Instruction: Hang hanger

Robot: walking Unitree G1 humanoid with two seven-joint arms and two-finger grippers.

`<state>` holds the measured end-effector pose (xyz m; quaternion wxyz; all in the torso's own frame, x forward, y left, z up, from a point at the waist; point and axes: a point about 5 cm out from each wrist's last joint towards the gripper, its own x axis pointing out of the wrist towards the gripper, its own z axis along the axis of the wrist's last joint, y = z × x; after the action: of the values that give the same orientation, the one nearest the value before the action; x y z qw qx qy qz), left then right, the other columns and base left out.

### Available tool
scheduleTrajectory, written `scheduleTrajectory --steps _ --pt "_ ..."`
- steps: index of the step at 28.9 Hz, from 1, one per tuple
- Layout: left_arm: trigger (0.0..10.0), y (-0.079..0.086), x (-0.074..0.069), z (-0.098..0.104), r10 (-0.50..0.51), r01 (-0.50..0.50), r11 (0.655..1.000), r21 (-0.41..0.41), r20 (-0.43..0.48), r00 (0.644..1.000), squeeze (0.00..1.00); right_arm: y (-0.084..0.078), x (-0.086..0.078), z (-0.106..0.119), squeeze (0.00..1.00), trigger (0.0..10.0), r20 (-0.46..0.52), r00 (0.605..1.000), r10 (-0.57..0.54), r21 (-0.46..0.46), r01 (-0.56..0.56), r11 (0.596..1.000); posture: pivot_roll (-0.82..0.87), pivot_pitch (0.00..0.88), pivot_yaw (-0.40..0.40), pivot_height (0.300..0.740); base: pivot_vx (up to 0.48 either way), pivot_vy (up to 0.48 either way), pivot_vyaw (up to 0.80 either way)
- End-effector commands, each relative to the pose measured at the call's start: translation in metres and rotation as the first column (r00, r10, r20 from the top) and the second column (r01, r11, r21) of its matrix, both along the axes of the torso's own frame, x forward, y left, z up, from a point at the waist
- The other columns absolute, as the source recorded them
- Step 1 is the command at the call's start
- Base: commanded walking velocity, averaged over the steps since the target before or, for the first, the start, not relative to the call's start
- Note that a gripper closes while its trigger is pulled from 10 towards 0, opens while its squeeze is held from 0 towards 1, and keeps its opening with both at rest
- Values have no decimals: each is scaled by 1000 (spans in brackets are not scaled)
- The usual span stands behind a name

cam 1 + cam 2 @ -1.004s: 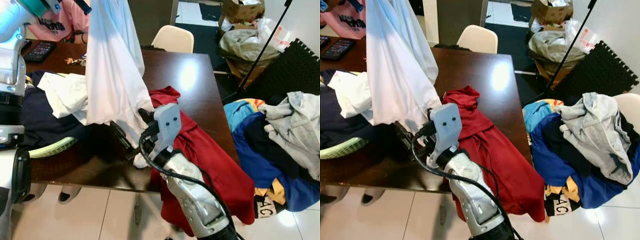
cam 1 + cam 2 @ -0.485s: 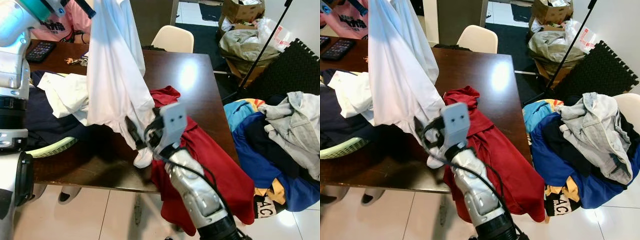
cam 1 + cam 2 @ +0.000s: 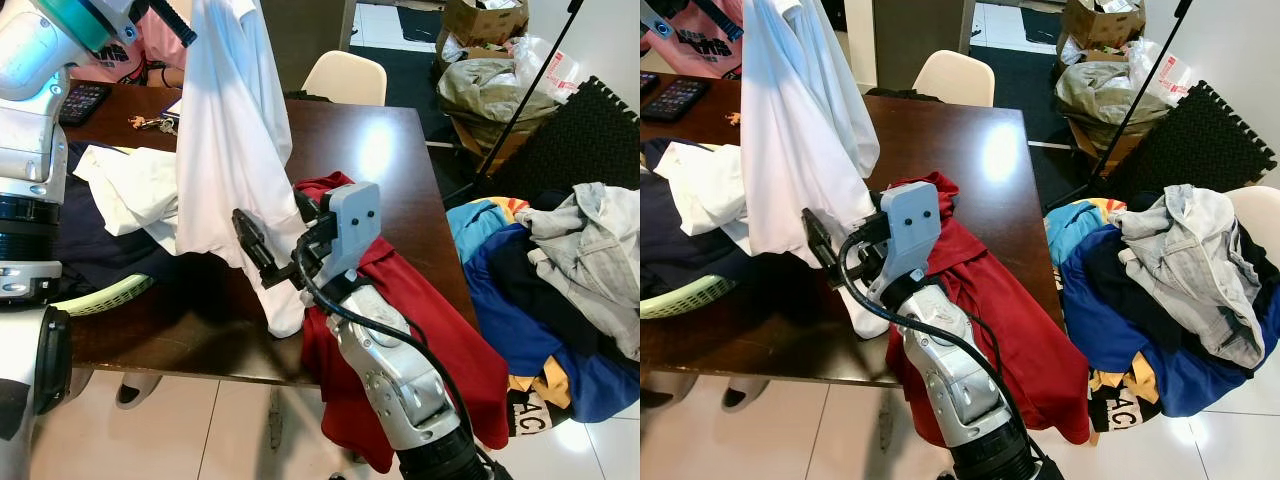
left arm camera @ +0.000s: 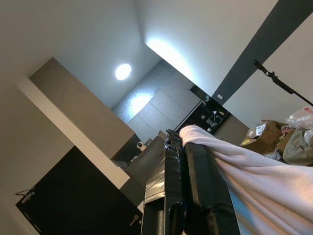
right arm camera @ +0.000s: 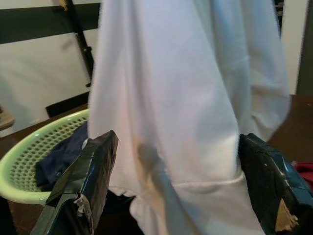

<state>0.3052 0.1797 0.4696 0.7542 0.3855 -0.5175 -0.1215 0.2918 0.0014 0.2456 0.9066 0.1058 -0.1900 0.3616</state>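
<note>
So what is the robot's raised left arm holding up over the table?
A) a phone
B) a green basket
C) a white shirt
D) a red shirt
C: the left pincer is clamped on the top of the white shirt, which hangs down over the dark table.

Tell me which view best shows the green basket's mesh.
The right wrist view: the green basket sits close, its perforated wall clear, dark clothes inside, behind the white shirt. Both eye views catch just a rim sliver at the table's left edge.
</note>
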Motion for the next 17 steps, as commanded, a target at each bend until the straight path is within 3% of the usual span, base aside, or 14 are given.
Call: scheduleTrajectory --steps 1,2,3,4,5,6,7,10,11,17 --pt "10000 2 -1 1 1 -1 1000 -8 17 1000 0 29 -16 17 0 10000 19 993 114 82 -115 990 68 142 16 740 0 0 0" --pt "10000 2 -1 1 1 -1 1000 -8 17 1000 0 29 -16 17 0 10000 19 993 114 82 -115 990 68 142 16 740 0 0 0" --pt "10000 2 -2 2 1 -1 1000 -10 19 1000 0 32 -17 13 0 8235 14 992 122 70 -123 990 69 143 16 740 0 0 0" --pt "10000 2 -2 3 0 0 1000 -11 21 1000 0 34 -17 10 0 4863 17 993 118 50 -119 992 69 143 16 740 0 0 0" --pt "10000 2 -3 3 0 1 1000 -12 22 1000 0 36 -17 9 0 4824 17 993 115 39 -115 993 71 143 16 740 0 0 0" --pt "10000 2 -3 3 -1 1 1000 -13 23 1000 0 37 -17 8 0 4980 18 994 112 30 -113 993 71 143 16 740 0 0 0" --pt "10000 2 -3 4 -1 2 1000 -14 24 1000 0 39 -18 8 0 9490 23 993 116 20 -116 993 72 143 15 740 0 0 0" --pt "10000 2 -3 4 -2 2 1000 -16 26 1000 0 41 -19 7 0 8745 29 992 125 2 -125 992 73 143 14 740 0 0 0" --pt "10000 2 -4 5 -4 5 1000 -17 28 1000 0 42 -19 6 0 9882 26 992 121 -5 -121 993 74 144 12 740 0 0 0" --pt "10000 1 -6 6 -13 14 1000 -18 37 999 0 43 -11 2 0 10000 12 998 63 -30 -63 998 77 145 11 740 0 0 0"
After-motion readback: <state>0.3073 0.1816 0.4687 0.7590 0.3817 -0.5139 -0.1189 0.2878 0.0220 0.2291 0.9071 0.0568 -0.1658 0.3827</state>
